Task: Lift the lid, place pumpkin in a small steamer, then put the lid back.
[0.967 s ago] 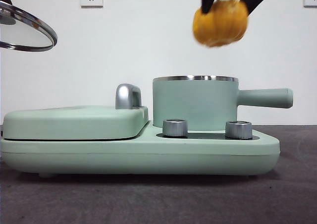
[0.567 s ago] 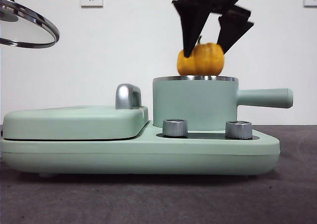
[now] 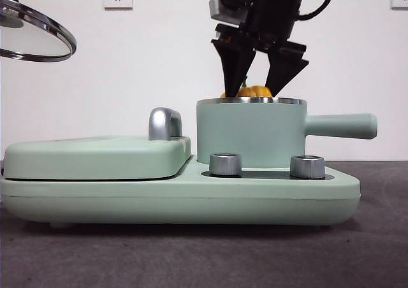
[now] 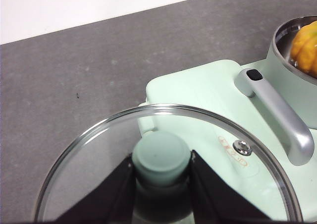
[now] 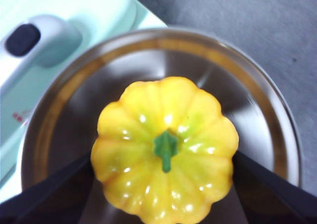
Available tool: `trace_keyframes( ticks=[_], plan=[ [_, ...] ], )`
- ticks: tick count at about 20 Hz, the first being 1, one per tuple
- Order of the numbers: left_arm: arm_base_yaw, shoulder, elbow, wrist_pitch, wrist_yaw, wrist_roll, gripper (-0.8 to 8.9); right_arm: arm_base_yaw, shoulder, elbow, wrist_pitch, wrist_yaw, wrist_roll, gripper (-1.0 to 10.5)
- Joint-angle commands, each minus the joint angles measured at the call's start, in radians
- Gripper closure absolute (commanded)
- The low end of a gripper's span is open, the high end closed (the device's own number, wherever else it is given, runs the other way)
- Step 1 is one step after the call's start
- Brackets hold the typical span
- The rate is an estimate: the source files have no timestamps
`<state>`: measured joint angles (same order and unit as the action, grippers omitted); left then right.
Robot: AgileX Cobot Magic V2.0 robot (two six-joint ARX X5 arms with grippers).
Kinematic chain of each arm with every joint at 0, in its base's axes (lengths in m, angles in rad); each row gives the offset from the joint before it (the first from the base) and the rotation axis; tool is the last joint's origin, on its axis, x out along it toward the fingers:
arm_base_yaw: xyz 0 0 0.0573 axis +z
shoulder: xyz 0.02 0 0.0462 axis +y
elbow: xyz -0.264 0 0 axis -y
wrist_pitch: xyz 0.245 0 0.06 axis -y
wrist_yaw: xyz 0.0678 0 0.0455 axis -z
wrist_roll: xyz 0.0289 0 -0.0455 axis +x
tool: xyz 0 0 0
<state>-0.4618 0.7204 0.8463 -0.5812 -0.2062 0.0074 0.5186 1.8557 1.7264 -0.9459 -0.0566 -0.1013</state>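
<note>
The small steamer (image 3: 252, 135) stands on the right of the mint-green cooker, with its long handle (image 3: 341, 125) pointing right. My right gripper (image 3: 250, 94) reaches down into the pot's mouth, shut on the yellow-orange pumpkin (image 3: 257, 92), of which only the top shows above the steel rim. In the right wrist view the pumpkin (image 5: 163, 149) sits between my jaws inside the steel pot (image 5: 277, 115). My left gripper (image 4: 161, 184) is shut on the mint knob (image 4: 161, 157) of the glass lid (image 4: 89, 169). It holds the lid (image 3: 35, 36) high at the far left, tilted.
The flat griddle cover (image 3: 95, 157) with its chrome handle (image 3: 164, 123) fills the cooker's left half. Two steel dials (image 3: 225, 164) (image 3: 306, 166) sit on the base (image 3: 191, 199) in front of the pot. Dark grey table all around.
My right gripper has come down with the pumpkin, from high above the pot to inside its rim. The lid in my left gripper has hardly moved.
</note>
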Motion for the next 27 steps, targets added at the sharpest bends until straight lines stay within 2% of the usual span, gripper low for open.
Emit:
trace_keyframes(
  ticks=[1, 24, 27],
  plan=[
    [-0.002, -0.001, 0.015, 0.029, -0.004, 0.006, 7.97, 0.007, 0.044, 0.023, 0.022, -0.008, -0.011, 5.9],
    [-0.002, -0.001, 0.015, 0.029, -0.004, 0.006, 7.97, 0.009, 0.158, 0.023, 0.063, -0.025, -0.011, 5.8],
    [-0.002, -0.001, 0.015, 0.029, -0.004, 0.006, 7.97, 0.009, 0.157, 0.023, 0.062, -0.025, -0.01, 4.6]
  ],
)
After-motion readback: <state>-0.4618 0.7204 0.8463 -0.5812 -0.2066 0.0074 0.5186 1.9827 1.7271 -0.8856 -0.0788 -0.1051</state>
